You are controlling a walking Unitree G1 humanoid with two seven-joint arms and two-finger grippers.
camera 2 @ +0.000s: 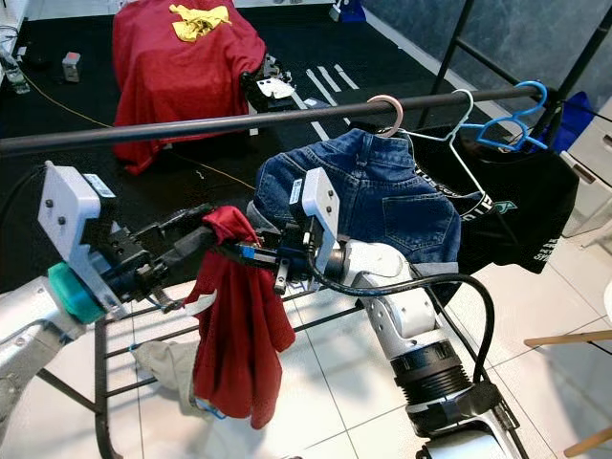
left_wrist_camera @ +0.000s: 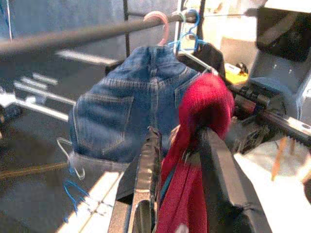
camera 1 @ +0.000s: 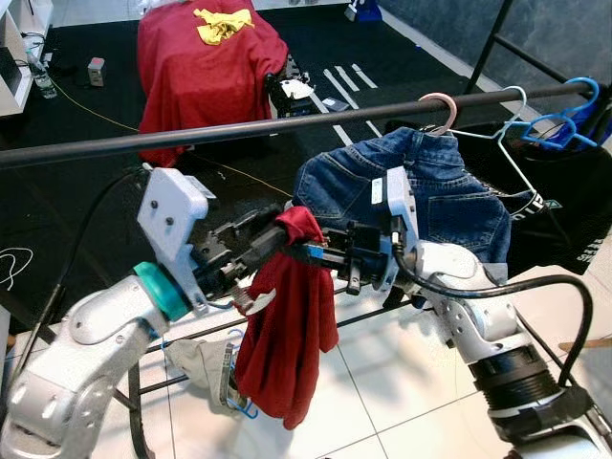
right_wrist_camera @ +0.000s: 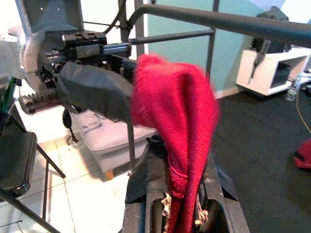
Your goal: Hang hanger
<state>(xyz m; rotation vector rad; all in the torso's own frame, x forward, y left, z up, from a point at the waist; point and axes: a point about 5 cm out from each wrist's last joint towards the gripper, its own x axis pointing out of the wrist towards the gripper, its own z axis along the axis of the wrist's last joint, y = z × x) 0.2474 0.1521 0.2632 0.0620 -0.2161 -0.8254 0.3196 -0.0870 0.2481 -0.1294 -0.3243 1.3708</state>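
Observation:
A red garment (camera 1: 287, 335) hangs below the black rail (camera 1: 239, 129), bunched at its top between both grippers. My left gripper (camera 1: 277, 239) reaches in from the left, its fingers (left_wrist_camera: 214, 160) open at the top of the red cloth. My right gripper (camera 1: 317, 254) meets it from the right, shut on that bunched top (right_wrist_camera: 180, 111). A bit of blue hanger (camera 1: 239, 406) shows at the garment's lower edge. Both grippers sit well below the rail, just left of the denim shorts (camera 1: 430, 196) on a pink hanger (camera 1: 440, 105).
Further right on the rail hang a white hanger (camera 1: 497, 120), a blue hanger (camera 1: 564, 120) and a black garment (camera 1: 564, 210). A grey cloth (camera 1: 196, 359) lies on the tiles under the rack. A red cloth-covered object (camera 1: 206, 67) stands on the black floor behind.

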